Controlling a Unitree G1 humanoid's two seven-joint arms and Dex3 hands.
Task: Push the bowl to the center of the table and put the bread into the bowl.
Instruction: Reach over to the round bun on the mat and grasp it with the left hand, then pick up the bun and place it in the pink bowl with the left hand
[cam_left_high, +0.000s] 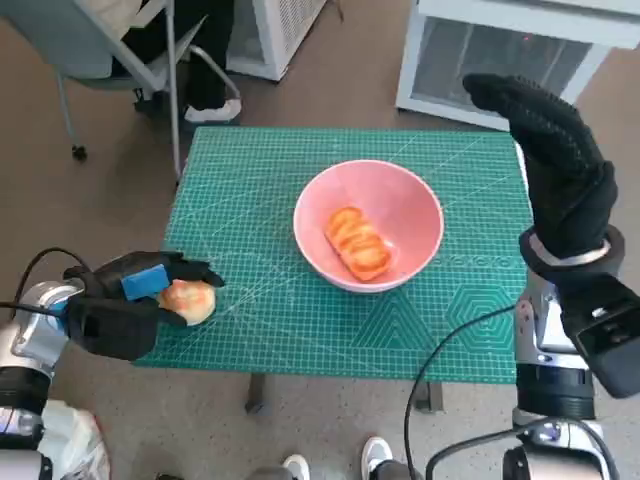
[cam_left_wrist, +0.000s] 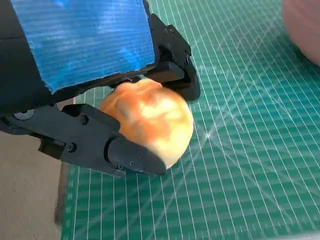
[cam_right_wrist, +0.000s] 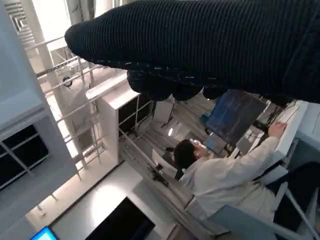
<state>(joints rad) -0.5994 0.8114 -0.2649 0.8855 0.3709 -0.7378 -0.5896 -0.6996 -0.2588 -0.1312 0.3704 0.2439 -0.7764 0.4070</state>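
Bowl (cam_left_high: 368, 226): pink, upright on the green cutting mat (cam_left_high: 260, 190), about at the mat's middle; only a blurred pink edge (cam_left_wrist: 305, 30) showing in the left wrist view.
Bread in bowl (cam_left_high: 357, 243): golden, ridged loaf lying inside the bowl, on its floor, slightly toward the near wall.
Round bread (cam_left_high: 188, 301): pale orange bun well to the left of the bowl, near the mat's near-left corner, resting on the mat; in the left wrist view (cam_left_wrist: 150, 120) glossy, browned on top, paler at the side.
Left hand (cam_left_high: 125, 300): low over the mat's near-left corner, far from the bowl; black fingers (cam_left_wrist: 115, 150) closed around the round bread, one part pressing from below-side, another (cam_left_wrist: 177, 65) from the opposite side; blue tape (cam_left_wrist: 90, 40) across the back.
Right hand (cam_left_high: 555, 165): gloved, raised above the mat's right edge, to the right of the bowl, apart from it; fingers extended upward and held together, grasping nothing; glove (cam_right_wrist: 210, 45) a dark band in the right wrist view.
Mat: covering the small table, white grid lines, edge just beyond the left hand.
Surroundings: chair (cam_left_high: 110, 50) beyond the far-left corner of the mat; white cabinet (cam_left_high: 500, 50) beyond the far-right; shoes (cam_left_high: 335, 460) at the near side; person (cam_right_wrist: 225, 175) in a light top seated at a desk in the right wrist view.
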